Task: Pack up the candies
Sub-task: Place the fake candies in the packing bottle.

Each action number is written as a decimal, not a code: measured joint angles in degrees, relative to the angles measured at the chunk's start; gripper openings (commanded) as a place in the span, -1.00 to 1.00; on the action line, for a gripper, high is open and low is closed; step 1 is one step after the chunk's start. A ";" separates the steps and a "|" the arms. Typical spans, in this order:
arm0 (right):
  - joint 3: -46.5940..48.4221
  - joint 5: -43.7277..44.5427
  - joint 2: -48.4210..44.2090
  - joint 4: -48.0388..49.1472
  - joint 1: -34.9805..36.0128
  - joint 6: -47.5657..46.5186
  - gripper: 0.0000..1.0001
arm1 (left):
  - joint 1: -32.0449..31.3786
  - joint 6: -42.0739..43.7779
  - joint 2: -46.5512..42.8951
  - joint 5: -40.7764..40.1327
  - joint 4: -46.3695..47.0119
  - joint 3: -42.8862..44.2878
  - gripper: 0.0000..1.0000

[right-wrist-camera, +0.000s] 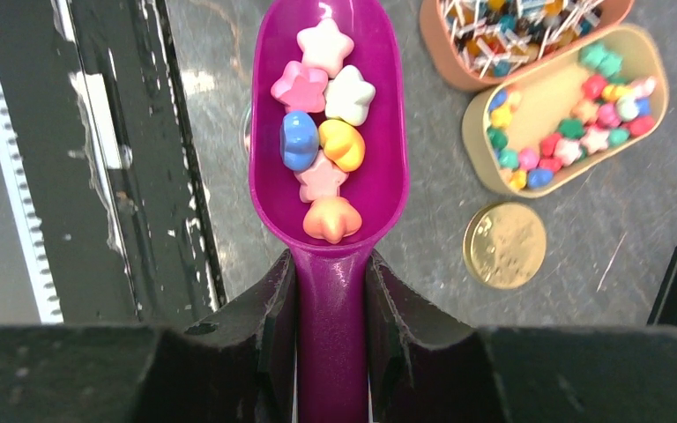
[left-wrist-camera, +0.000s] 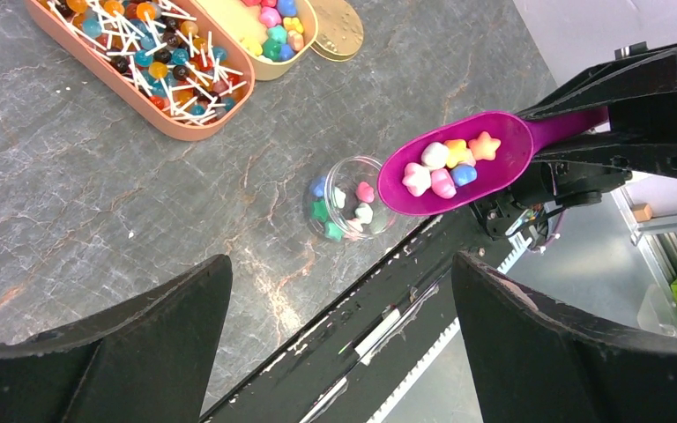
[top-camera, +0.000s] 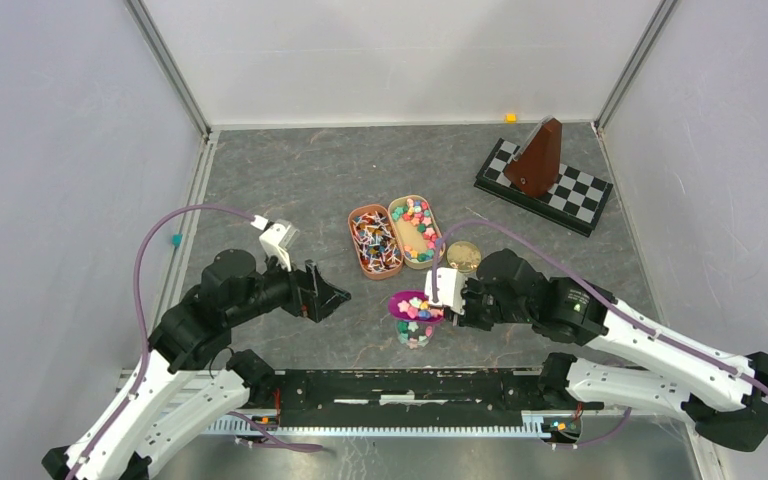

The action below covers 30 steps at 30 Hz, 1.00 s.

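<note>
Right gripper [right-wrist-camera: 331, 291] clamped on the handle of a purple scoop [right-wrist-camera: 383, 189]; star candies [right-wrist-camera: 350, 95] sit in its bowl.
Scoop sticks straight out ahead of the fingers, bowl over a small clear jar [left-wrist-camera: 344, 207] that already holds a few candies. More candies lie in the tan tray [right-wrist-camera: 542, 101] further ahead and to one side, gold lid [right-wrist-camera: 504, 245] nearer the gripper. Left gripper [left-wrist-camera: 339, 264] has its jaws wide apart, holding nothing, with the jar out ahead of it.
</note>
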 measured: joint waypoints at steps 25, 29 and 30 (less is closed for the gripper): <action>4.22 3.72 4.52 -11.15 0.00 10.05 -1.00 | 0.00 0.02 -1.79 -0.44 -0.42 -1.57 1.00; 5.05 3.96 5.88 -12.20 0.00 12.48 -1.00 | 0.00 0.04 -2.08 -0.42 -0.35 -1.70 1.00; 5.05 4.04 6.01 -12.52 0.00 12.94 -1.00 | 0.00 0.04 -2.19 -0.42 -0.35 -1.70 1.00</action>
